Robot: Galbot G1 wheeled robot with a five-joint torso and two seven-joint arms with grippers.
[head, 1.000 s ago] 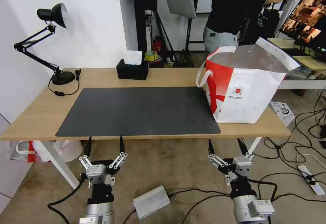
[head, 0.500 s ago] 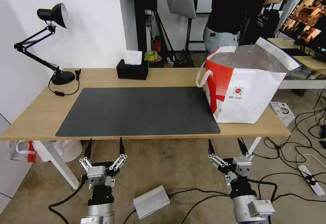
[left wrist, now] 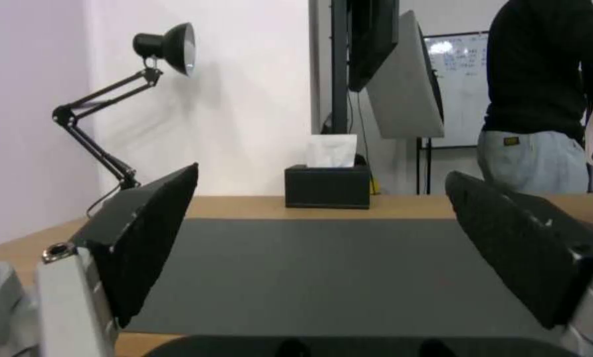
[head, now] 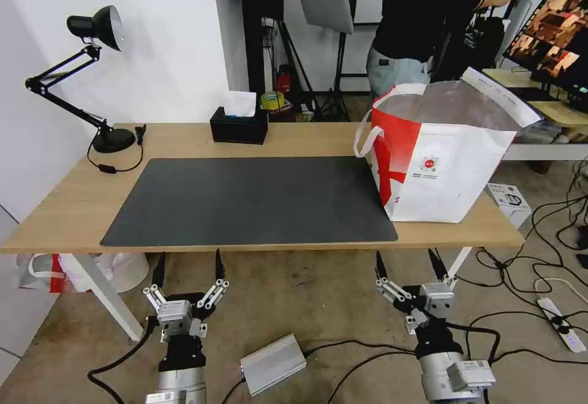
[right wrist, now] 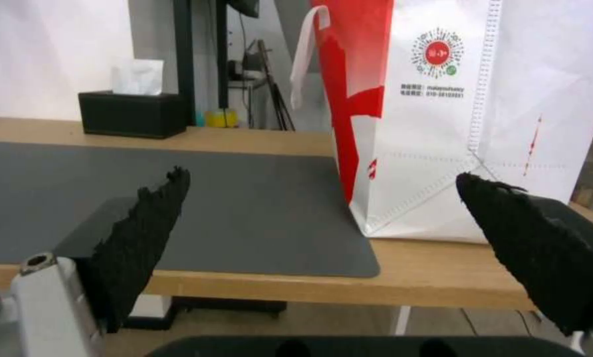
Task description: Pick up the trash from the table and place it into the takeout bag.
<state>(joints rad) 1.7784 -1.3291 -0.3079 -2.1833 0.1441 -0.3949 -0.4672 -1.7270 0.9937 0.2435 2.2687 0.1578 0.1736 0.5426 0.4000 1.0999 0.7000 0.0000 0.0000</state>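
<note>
Scene unchanged; left end effector (head: 187, 267), right end effector (head: 410, 266) still spread, in front of table (head: 61, 208) edge

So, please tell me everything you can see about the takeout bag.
The takeout bag is large and boxy, of white woven-looking material with a red panel, a small round red logo and white loop handles. Its mouth stands open, showing silver foil lining. It stands upright at the right end of the table, its base partly on the dark grey mat. Neither gripper touches it.
</note>
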